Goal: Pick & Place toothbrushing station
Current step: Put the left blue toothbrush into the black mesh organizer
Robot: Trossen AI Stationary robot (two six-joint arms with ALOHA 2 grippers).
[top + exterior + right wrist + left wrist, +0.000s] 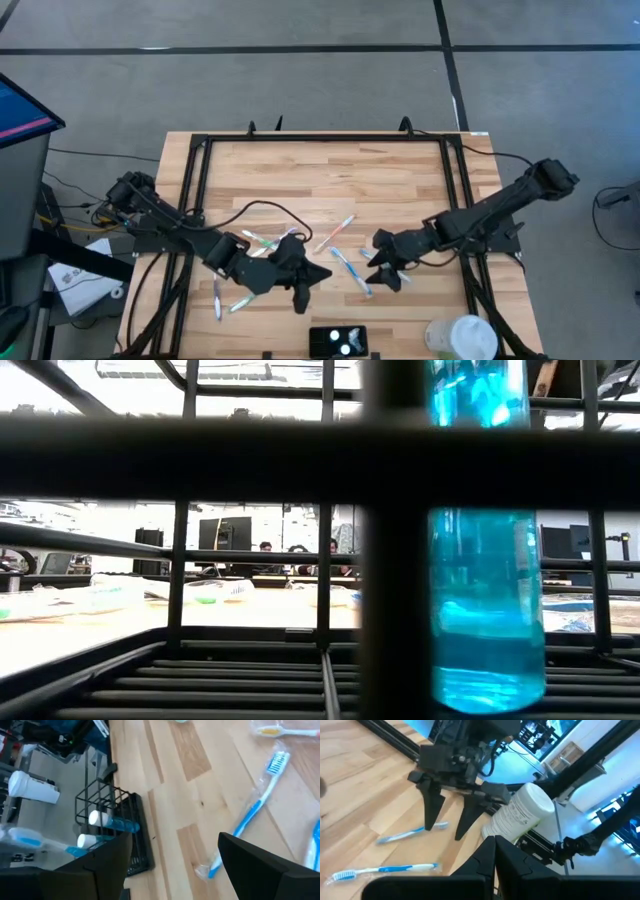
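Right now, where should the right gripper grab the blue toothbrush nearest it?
Take the blue toothbrush mid-handle, from straight above: it lies flat on the table, so the right gripper, fingers open, should straddle the slim handle crosswise.

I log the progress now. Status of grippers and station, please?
Left gripper shut, empty. Right gripper open over blue toothbrush. Toothbrushing station at table edge, untouched. Other toothbrushes scattered nearby.
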